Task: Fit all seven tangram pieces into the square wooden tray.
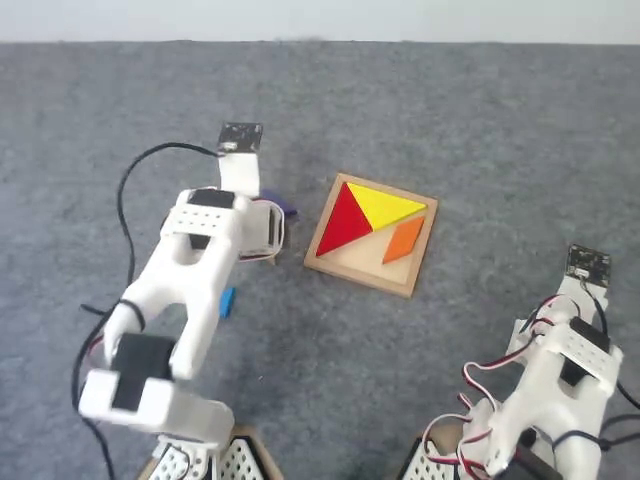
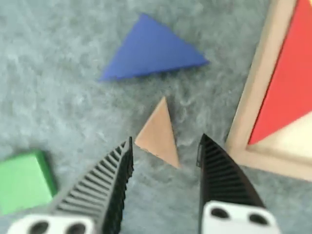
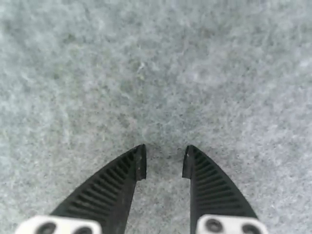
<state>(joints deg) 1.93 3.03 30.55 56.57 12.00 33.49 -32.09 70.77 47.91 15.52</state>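
Tan wood first: a small flat triangle lies between the tips of my left pincer. Its black ribbed fingers are spread wide around the triangle, gripping nothing, and I can't tell whether a tip touches it. Just beyond the tips a bigger blue triangle lies flat on fuzzy grey felt. A green block sits to one side of the pincer, the pale wooden tray close on the other, holding red, yellow and orange pieces. My right pincer hangs part-open over felt, well apart from the tray.
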